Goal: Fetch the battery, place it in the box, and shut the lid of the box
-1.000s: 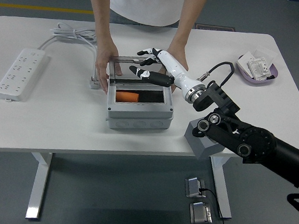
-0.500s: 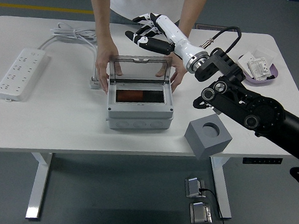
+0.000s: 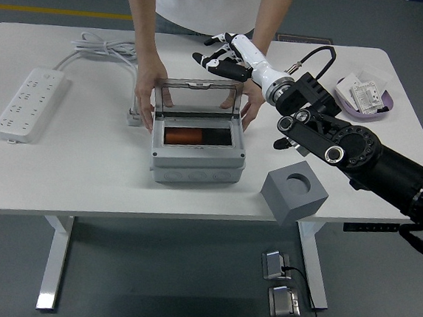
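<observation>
Our right hand (image 3: pixel 222 55) hovers at upper centre of the frame, fingers loosely spread and holding nothing, just behind the half-raised lid (image 3: pixel 200 98). The orange battery (image 3: pixel 181 136) already lies inside the box (image 3: pixel 197 151). We risk pinching the person's hands (image 3: pixel 149 86), which brace both sides of the box, if we push the lid down. The white table (image 3: pixel 84 170) stands on grey floor.

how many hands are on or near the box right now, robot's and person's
3. The person's two hands brace the box: one at its left side, one at its right, partly hidden. The robot's right hand hovers above the raised lid.
</observation>
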